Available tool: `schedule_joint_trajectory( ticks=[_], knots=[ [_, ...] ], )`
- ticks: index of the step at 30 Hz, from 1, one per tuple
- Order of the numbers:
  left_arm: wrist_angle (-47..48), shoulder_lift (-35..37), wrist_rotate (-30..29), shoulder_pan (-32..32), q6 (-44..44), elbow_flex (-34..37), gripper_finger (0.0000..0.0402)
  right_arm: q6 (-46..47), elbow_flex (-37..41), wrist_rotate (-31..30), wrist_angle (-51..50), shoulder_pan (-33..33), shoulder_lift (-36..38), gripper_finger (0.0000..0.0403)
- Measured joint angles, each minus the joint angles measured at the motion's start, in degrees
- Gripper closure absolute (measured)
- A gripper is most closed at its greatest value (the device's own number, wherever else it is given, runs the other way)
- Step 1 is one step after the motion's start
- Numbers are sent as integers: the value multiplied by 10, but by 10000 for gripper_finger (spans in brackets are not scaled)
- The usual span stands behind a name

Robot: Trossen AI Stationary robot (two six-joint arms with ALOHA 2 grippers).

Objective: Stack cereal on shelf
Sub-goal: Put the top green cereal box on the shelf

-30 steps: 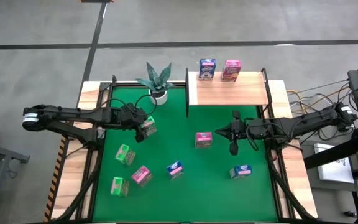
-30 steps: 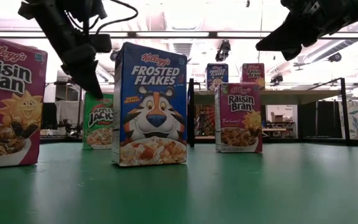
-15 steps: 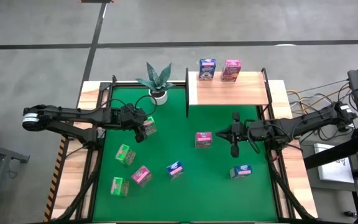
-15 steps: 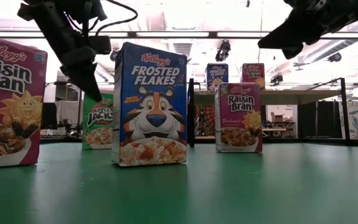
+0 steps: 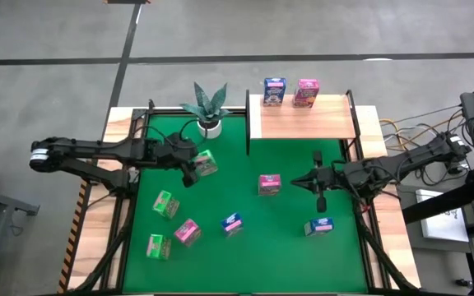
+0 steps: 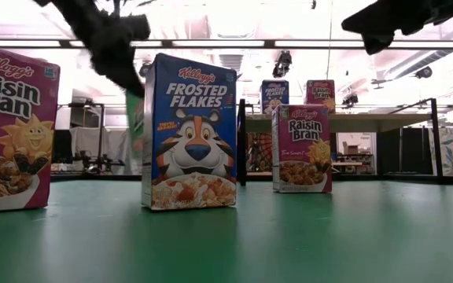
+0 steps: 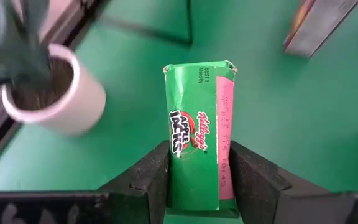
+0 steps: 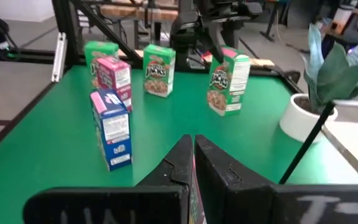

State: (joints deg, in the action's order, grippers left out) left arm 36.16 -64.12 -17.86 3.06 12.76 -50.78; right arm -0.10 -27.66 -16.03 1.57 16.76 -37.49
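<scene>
My left gripper (image 5: 194,164) is shut on a green Apple Jacks cereal box (image 5: 206,163), above the mat near the potted plant. My right gripper (image 5: 296,182) is shut and empty, raised just right of a pink cereal box (image 5: 269,184) that stands on the mat. A blue box (image 5: 275,90) and a pink box (image 5: 306,92) stand at the far edge of the light-wood shelf (image 5: 303,123). On the mat stand two green boxes (image 5: 166,203) (image 5: 159,246), two pink boxes (image 5: 188,232) and two blue boxes (image 5: 231,223) (image 5: 318,226). My left gripper pinches the green box between its two fingers (image 7: 151,177), on two opposite sides of its upper end (image 7: 194,186). The fingers come slanting from above and from the table's left. The box hangs tilted below them, clear of the mat, as the right wrist view (image 8: 229,83) shows.
A potted plant (image 5: 207,107) in a white pot stands at the mat's far left, close to the held box. Thin black uprights (image 5: 248,123) frame the shelf's sides. Open mat lies between the shelf's near edge and the nearer pink box.
My left gripper has risen and gone toward the table's right with the green box, which is now lifted clear of the mat and tilted. My right gripper has risen and drawn back a little toward the table's right edge.
</scene>
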Motion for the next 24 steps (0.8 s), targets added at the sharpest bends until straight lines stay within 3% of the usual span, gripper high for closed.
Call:
schedule_joint_trajectory(
  ticks=[4,9,17,24],
  knots=[
    [-41,-1,15,-5,-45,-36,270,-22,6,12,0,6,17,394],
    [-141,-2,100,-5,-133,-62,270,-25,10,15,0,7,33,394],
    [-333,-24,99,12,-229,-87,270,-44,11,59,8,25,37,394],
    [-347,-122,99,44,-243,-170,270,-67,12,60,13,49,52,394]
  ],
)
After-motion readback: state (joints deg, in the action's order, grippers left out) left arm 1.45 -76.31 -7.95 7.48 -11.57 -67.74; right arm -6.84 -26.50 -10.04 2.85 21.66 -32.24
